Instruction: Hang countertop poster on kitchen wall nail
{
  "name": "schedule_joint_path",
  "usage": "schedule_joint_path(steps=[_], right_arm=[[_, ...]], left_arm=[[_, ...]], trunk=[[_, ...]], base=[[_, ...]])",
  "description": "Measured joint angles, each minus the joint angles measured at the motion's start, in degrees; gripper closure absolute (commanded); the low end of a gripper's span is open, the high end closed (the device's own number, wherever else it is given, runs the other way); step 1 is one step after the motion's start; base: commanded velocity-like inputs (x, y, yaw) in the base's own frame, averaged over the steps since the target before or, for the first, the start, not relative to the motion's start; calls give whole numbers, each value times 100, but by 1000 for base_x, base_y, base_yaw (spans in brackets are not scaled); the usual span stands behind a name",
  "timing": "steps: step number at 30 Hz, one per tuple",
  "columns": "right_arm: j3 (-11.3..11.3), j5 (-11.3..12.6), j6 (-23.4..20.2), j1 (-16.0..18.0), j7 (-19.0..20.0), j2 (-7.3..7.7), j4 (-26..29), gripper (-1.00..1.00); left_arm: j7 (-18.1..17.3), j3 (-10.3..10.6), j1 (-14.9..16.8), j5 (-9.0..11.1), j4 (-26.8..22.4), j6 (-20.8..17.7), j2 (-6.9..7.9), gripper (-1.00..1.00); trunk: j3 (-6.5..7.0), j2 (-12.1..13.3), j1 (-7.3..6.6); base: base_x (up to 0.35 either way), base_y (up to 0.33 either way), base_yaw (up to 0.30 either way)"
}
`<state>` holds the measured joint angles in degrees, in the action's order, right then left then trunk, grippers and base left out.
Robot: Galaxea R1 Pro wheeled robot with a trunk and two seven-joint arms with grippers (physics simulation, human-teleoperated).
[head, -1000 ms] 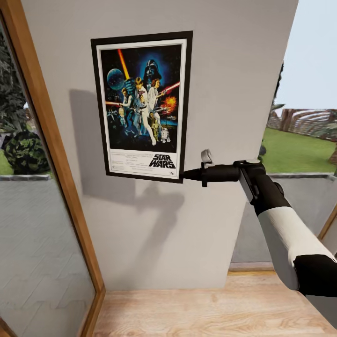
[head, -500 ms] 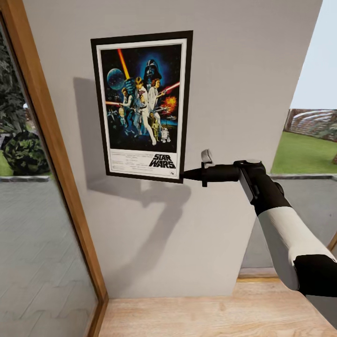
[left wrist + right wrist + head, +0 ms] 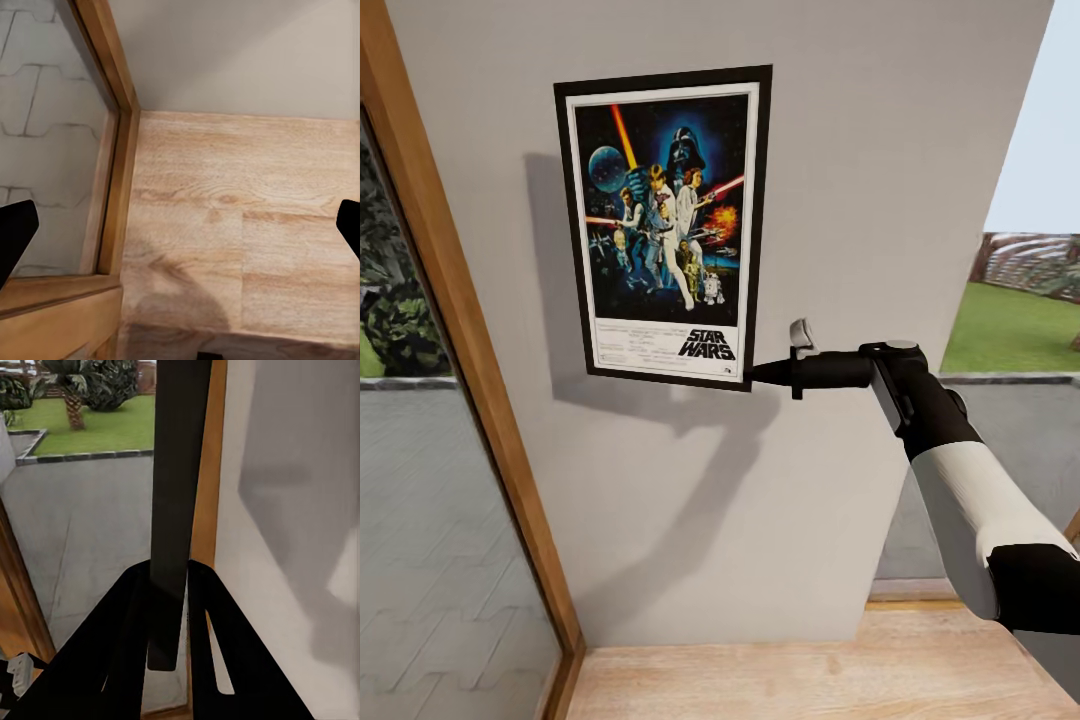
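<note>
Grey wall (image 3: pixel 840 200) ahead, wooden frame (image 3: pixel 460 330) alongside, plank floor (image 3: pixel 240 225) below. Poster (image 3: pixel 663 225) upright against wall, lower corner clamped edge-on in right end effector (image 3: pixel 758 374), fingers closed on frame. Left end effector (image 3: pixel 180 236) spread wide over floor, empty

The right gripper (image 3: pixel 752 374) pinches the poster's (image 3: pixel 663 226) bottom corner, holding it upright before the grey wall (image 3: pixel 860 180).
</note>
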<state>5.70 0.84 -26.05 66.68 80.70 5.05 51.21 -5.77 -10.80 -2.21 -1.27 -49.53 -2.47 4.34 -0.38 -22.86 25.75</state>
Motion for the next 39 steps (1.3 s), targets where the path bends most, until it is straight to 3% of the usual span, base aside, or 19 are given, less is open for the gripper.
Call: schedule_joint_path(steps=[39], right_arm=[[-18,0,-8,0,0,0,0,100]], left_arm=[[0,-1,0,8,0,0,53,-100]], trunk=[[0,0,0]], base=[[58,-17,0]])
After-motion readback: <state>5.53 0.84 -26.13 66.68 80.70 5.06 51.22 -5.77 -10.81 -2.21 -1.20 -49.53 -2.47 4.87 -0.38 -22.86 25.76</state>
